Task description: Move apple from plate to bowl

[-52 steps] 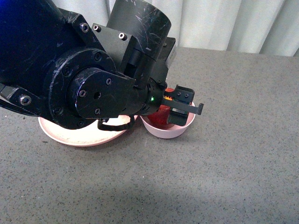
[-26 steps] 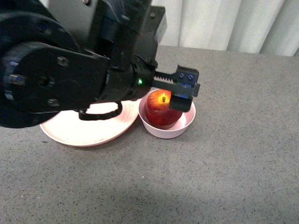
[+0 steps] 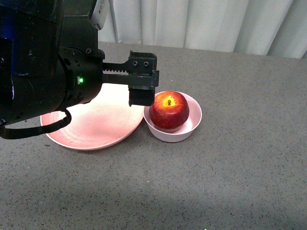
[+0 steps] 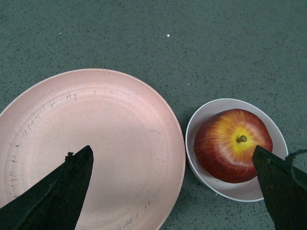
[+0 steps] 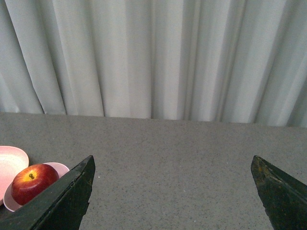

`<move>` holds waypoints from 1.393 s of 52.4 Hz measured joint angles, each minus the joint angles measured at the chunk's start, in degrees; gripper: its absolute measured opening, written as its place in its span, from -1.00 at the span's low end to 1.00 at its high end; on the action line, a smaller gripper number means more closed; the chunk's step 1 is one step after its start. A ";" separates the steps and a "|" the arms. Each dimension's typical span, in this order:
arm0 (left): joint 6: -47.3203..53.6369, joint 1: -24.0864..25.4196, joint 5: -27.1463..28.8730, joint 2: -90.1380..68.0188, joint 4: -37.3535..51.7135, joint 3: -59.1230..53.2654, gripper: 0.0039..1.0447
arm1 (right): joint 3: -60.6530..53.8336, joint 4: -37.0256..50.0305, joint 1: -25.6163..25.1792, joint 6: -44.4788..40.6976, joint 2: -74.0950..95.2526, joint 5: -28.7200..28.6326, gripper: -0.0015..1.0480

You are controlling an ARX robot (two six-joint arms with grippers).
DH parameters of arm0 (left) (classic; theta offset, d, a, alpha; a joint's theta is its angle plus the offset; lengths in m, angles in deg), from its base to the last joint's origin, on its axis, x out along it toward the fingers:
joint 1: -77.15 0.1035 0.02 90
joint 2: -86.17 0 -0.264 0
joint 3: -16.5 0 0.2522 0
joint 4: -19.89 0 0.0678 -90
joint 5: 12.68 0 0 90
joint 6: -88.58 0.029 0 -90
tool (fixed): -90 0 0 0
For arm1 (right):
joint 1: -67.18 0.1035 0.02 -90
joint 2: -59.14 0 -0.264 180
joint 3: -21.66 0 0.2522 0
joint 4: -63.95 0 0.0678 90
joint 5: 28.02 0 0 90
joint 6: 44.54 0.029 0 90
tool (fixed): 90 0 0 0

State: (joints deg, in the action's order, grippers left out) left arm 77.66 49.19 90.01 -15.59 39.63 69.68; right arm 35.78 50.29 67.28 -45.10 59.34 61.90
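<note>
Dark-red apple [image 3: 169,110] sits inside your pale pink bowl [image 3: 194,127], which touches the bare salmon plate [image 3: 96,129] on the grey bench [image 3: 240,167]. Your left pincer [image 4: 172,184] hangs spread wide above them, gripping nothing; your right pincer [image 5: 172,191] is likewise spread.

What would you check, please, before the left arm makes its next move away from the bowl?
1. Apple seated inside the bowl, stem up: ok.
2. Left gripper jaws spread wide, holding nothing: ok.
3. Left gripper clear of the apple: ok in the front view; the wrist view shows one jaw tip overlapping the apple's edge, but contact cannot be judged there.
4. Plate holds nothing: ok.
5. Bowl upright beside the plate; rims touching or apart: cannot tell.
6. Right gripper jaws open, away from the dishes: ok.
</note>
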 joint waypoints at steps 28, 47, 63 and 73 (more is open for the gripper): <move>10.01 12.17 3.02 16.35 39.47 -28.09 -0.72 | 0.00 -0.02 0.00 0.00 0.00 -0.02 0.82; 10.45 19.52 -4.28 41.51 21.73 -35.12 -0.93 | 0.00 0.00 0.00 0.00 0.00 -0.02 0.82; 10.47 23.96 -9.88 55.15 10.97 -37.94 -0.93 | 0.00 0.00 0.00 0.00 0.00 0.00 0.82; 10.49 27.76 -12.50 64.50 2.93 -38.29 -0.93 | 0.00 0.00 0.00 0.00 0.00 0.00 0.82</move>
State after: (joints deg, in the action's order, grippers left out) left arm 88.15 76.95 77.51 48.91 42.56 31.38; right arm 35.78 50.29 67.28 -45.10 59.34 61.90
